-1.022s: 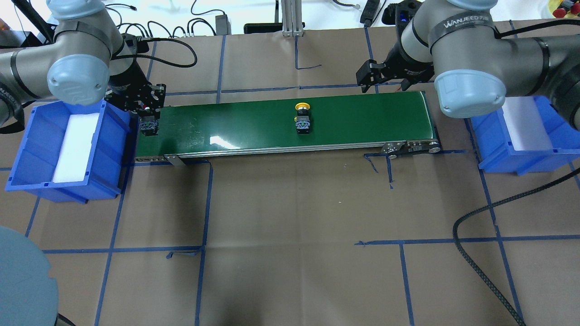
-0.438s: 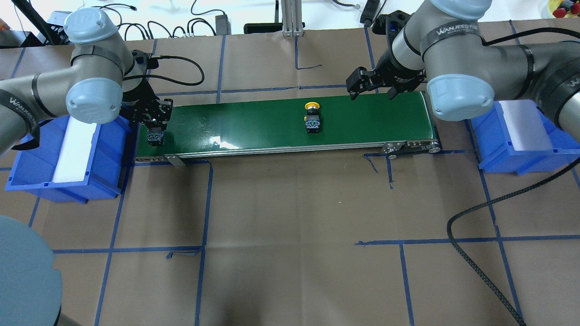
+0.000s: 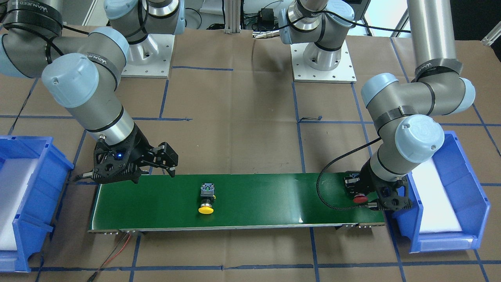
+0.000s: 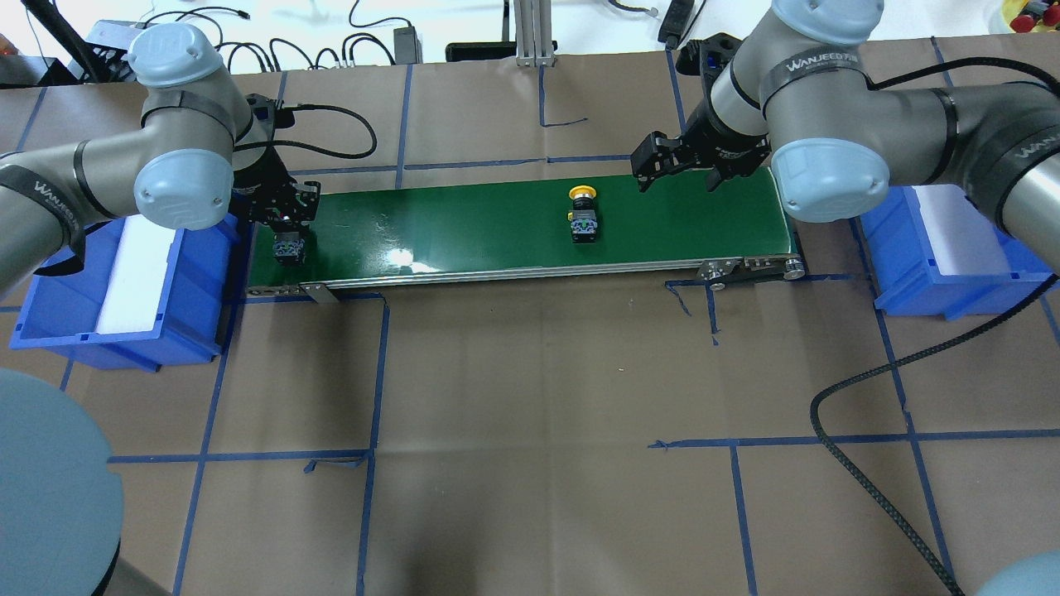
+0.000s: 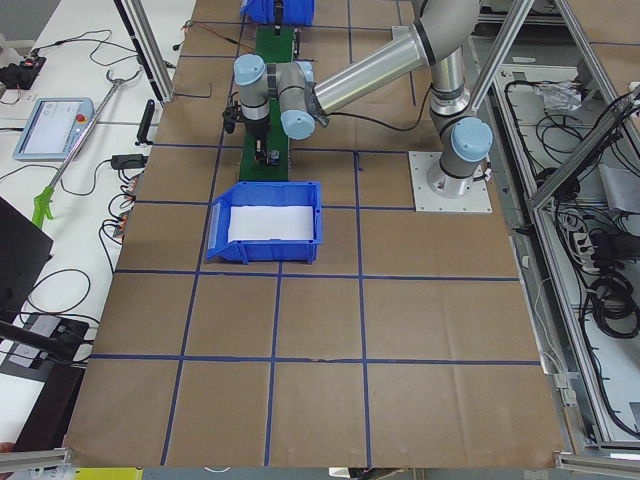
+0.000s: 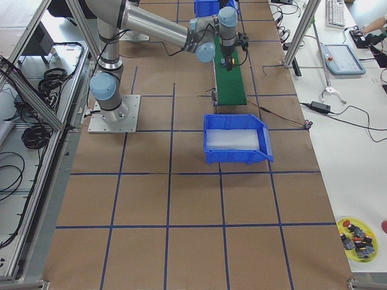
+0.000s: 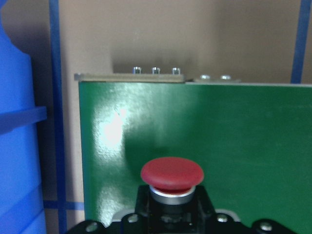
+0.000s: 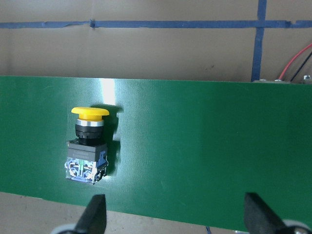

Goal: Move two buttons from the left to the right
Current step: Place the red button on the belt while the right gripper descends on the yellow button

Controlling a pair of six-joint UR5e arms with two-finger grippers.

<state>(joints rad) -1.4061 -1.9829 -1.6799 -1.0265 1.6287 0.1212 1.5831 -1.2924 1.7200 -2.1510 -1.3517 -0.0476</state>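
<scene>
A long green conveyor belt [image 4: 464, 232] lies across a brown paper-covered table [image 4: 530, 389] gridded with blue tape [image 4: 248, 455], with a white-foam-lined blue plastic bin [image 4: 195, 281] just beside one end and a matching bin [image 4: 907, 277] beside the other.

One button [image 4: 585, 217] midway along belt [image 4: 464, 232], second button [image 4: 287, 248] at its left end, bins [image 4: 199, 273] [image 4: 911, 281] flanking.

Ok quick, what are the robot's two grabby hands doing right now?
Left gripper: closed, holding the red button.
Right gripper: open, holding nothing.
</scene>
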